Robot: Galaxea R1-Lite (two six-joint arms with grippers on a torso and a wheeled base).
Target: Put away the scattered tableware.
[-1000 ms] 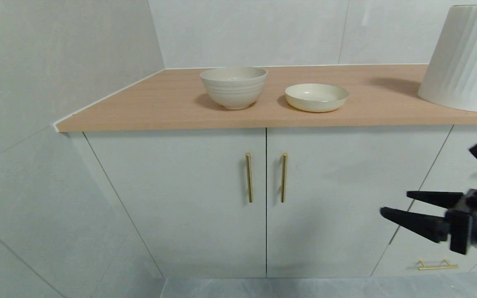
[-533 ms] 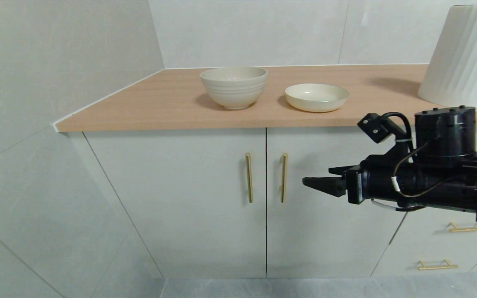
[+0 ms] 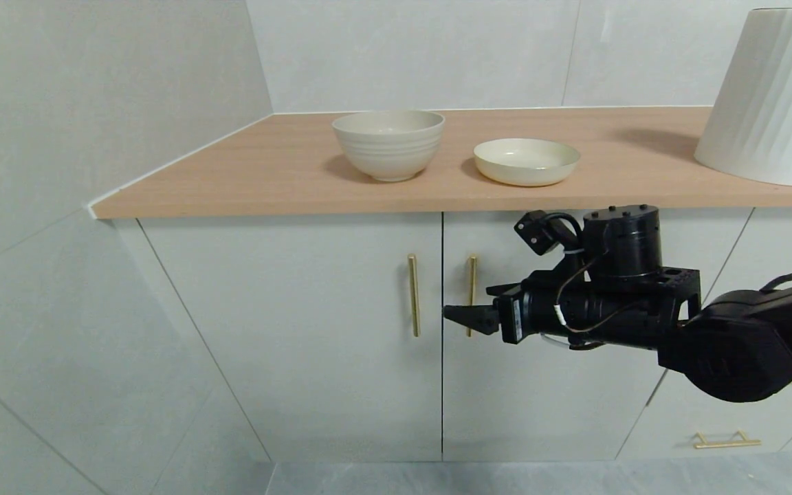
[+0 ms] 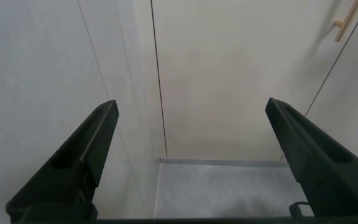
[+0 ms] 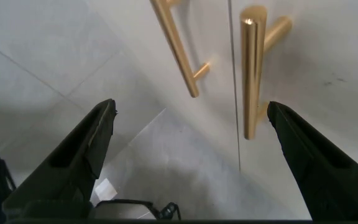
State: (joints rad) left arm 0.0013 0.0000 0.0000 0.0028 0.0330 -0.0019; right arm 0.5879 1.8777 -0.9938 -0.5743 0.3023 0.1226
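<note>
The right gripper (image 3: 463, 315), jaws spread wide and empty, has swung in from the right to the cabinet's right door handle (image 3: 471, 294), apparently to open up storage. The bowl (image 3: 388, 144) and shallow dish (image 3: 526, 161) sit untouched on the countertop (image 3: 231, 185).

Wooden table (image 3: 265, 179): deep bowl (image 3: 388, 144) left, shallow dish (image 3: 526, 161) beside it, white ribbed container (image 3: 774, 96) far right.

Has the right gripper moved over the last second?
Yes. The right gripper has swept to the robot's left and slightly down, from the head view's lower right edge to just in front of the right door handle, jaws open.
</note>
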